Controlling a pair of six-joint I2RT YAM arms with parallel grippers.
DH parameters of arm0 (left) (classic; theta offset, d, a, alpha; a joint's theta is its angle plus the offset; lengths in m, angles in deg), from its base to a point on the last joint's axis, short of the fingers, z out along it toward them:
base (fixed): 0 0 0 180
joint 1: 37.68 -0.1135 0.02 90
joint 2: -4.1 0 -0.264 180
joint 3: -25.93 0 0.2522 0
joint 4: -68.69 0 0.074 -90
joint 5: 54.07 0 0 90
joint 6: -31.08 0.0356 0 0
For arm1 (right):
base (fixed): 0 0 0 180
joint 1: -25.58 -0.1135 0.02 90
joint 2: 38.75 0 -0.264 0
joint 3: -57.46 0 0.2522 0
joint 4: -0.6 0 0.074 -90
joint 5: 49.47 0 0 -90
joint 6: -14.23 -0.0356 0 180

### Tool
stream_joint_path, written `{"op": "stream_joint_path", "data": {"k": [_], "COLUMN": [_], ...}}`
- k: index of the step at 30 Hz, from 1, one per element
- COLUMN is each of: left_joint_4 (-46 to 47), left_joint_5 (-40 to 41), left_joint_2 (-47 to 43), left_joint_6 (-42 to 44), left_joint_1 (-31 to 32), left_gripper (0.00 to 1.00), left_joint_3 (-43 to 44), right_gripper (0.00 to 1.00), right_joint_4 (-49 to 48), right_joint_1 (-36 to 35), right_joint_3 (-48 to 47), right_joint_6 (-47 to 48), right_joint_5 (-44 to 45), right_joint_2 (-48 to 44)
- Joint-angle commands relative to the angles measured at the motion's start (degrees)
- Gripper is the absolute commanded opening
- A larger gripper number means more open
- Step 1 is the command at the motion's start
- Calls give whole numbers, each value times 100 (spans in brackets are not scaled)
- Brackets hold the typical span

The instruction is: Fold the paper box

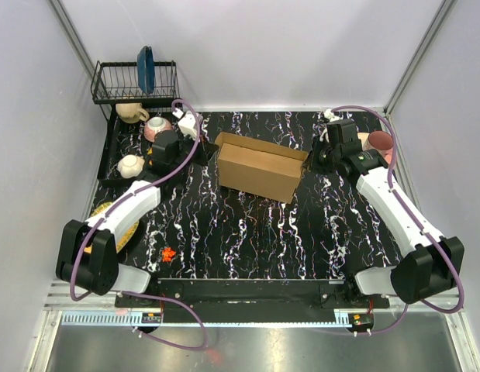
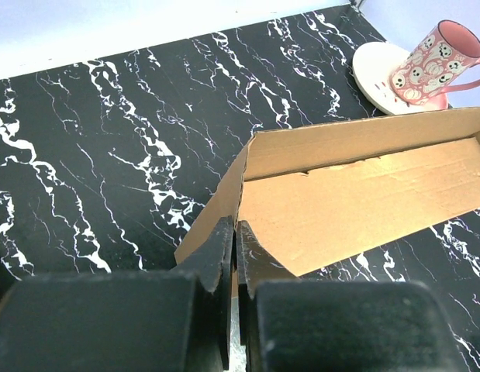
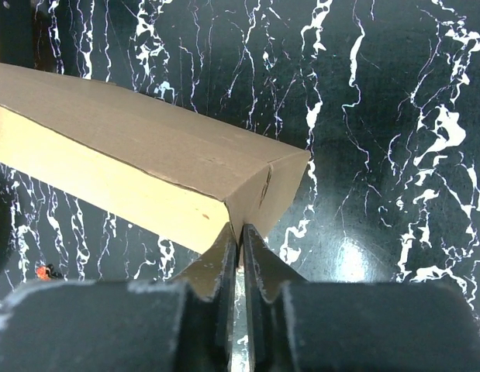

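The paper box (image 1: 259, 172) is a long brown cardboard shell held open-topped above the black marbled table (image 1: 247, 232), at the middle back. My left gripper (image 1: 215, 152) is at its left end. In the left wrist view the left gripper (image 2: 236, 226) is shut on the end wall's edge, with the box's bare inside (image 2: 356, 201) stretching away to the right. My right gripper (image 1: 310, 160) is at the right end. In the right wrist view the right gripper (image 3: 241, 231) is pinched shut on the near corner edge of the paper box (image 3: 146, 147).
A black dish rack (image 1: 135, 84) with a blue plate (image 1: 145, 68) stands at the back left, with a beige cup (image 1: 131, 112), a pink cup (image 1: 157, 128) and a white cup (image 1: 131, 165) near it. A pink mug (image 2: 436, 63) on a white plate (image 2: 373, 71) is beyond the box's right end. A yellow plate (image 1: 125, 232) and an orange scrap (image 1: 167, 253) lie front left.
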Motion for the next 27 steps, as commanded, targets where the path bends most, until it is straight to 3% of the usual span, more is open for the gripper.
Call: {"op": "stream_joint_path", "data": {"k": [1, 8, 17, 27], "left_joint_4": [356, 312, 189, 92], "left_joint_5": [169, 274, 380, 362], "left_joint_2": [-310, -389, -478, -460], "left_joint_6": [-62, -62, 17, -194], "left_joint_1": [143, 284, 328, 328], "left_gripper": [0, 0, 0, 0], "left_joint_3": [-168, -309, -371, -318], "right_gripper": [8, 0, 0, 0], "right_joint_4": [-30, 102, 216, 31], "right_joint_1": [-39, -39, -39, -39], "right_joint_3": [-307, -421, -553, 132], "right_joint_6": [-289, -587, -579, -298], "right_joint_5": [9, -157, -185, 150], "right_joint_2": [9, 44, 132, 88]}}
